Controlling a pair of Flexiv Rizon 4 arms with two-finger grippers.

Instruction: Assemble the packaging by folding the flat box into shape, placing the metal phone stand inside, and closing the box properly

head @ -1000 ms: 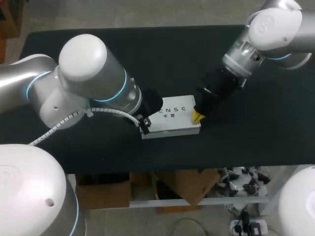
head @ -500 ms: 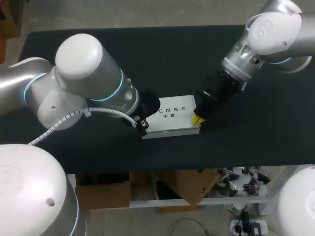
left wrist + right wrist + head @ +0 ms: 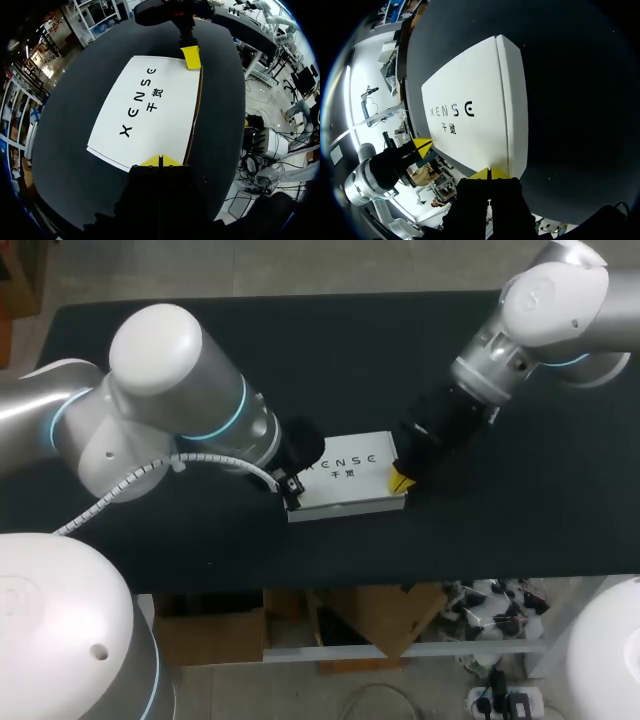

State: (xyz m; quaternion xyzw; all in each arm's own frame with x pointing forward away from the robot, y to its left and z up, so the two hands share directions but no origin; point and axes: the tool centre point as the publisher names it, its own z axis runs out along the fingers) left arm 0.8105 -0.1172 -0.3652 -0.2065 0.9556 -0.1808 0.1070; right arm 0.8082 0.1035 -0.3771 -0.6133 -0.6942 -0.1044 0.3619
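Note:
A white closed box (image 3: 345,478) with dark lettering lies flat on the black table (image 3: 520,520). My left gripper (image 3: 292,490) is shut, and its tips rest against the box's left end. From the left wrist, the box (image 3: 150,110) stretches ahead of the joined yellow tips (image 3: 160,161), with the other arm's yellow tip (image 3: 191,56) at the far end. My right gripper (image 3: 400,478) is shut at the box's right end. In the right wrist view its tips (image 3: 489,173) meet at the near edge of the box (image 3: 475,115). The phone stand is not visible.
Bare black table surface (image 3: 350,350) lies behind the box and to both sides. The table's front edge (image 3: 400,578) runs close below the box.
My left arm's elbow has drifted slightly forward and left. The box and both grippers stay where they were.

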